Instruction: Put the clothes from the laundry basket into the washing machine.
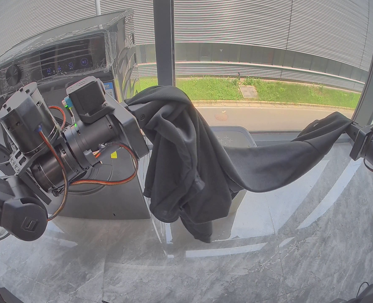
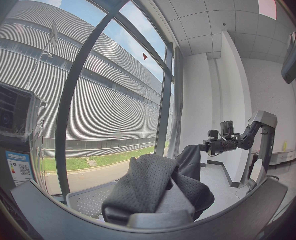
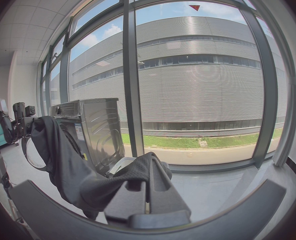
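Head view: a black garment [image 1: 186, 160] of soft, matte knit hangs stretched between the two arms, its long axis running from ten o'clock to three o'clock. The left gripper [image 1: 131, 110] is clamped on a bunched end at ten o'clock, and the right gripper [image 1: 354, 133] pinches a tapering end at three o'clock. The heavy folded middle sags toward six o'clock above the glossy, veined stone floor [image 1: 279, 253]. The boxy silver washing machine [image 1: 68, 64], film over its dark control panel, stands at ten o'clock behind the left arm. The pale plastic laundry basket [image 1: 232, 137] sits just behind the cloth, near the centre. Left wrist view: finely perforated mesh fabric is heaped over the closed fingers [image 2: 174, 200], which grip it. The cloth trails off to the far gripper, and the basket's pierced rim [image 2: 87, 200] lies below the cloth. Right wrist view: the two dark, blocky fingers [image 3: 161, 184] are pressed together on a fold of the same mesh. The garment drapes away in a long sagging band toward the ribbed metal side of the machine [image 3: 94, 130], beside the tall window [image 3: 201, 84].
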Motion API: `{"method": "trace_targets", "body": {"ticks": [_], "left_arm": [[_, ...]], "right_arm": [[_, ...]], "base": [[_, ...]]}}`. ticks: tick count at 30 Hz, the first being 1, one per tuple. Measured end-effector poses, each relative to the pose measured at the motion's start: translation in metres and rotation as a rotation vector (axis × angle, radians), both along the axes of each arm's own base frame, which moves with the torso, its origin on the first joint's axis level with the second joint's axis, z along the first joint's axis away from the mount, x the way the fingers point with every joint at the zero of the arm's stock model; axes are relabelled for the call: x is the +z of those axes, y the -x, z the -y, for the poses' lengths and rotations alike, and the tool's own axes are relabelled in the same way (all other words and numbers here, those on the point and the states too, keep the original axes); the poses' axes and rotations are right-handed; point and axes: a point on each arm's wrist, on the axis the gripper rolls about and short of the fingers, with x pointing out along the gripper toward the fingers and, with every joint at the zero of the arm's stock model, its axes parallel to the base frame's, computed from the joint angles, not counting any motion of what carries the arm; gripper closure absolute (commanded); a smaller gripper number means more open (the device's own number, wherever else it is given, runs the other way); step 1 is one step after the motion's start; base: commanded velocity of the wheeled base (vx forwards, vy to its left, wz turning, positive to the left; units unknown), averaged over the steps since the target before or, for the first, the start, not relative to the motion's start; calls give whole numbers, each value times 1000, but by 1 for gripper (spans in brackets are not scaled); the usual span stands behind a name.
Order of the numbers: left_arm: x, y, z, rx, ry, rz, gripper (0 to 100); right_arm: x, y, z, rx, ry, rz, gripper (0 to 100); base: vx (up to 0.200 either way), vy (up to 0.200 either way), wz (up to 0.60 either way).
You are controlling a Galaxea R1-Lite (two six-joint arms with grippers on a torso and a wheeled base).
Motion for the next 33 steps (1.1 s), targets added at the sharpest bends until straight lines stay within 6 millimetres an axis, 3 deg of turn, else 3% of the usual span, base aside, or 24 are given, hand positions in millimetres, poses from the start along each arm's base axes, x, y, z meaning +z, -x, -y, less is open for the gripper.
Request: {"method": "trace_targets", "body": {"ticks": [5,6,23,33], "left_arm": [[2,1,-7,14,3,8,100],[2,1,-7,13,4,8,100],[5,21,21,-109,30,-28,100],[1,19,35,-137,38,-59,100]], "right_arm": [[1,1,7,-33,-4,6,100],[1,1,7,-35,-3,7,0],[-12,5,8,-20,6,-36,0],[-35,29,-14,294,87,-67,0]], "base": [[0,0,0],[0,0,0],[0,0,0],[0,0,0]]}}
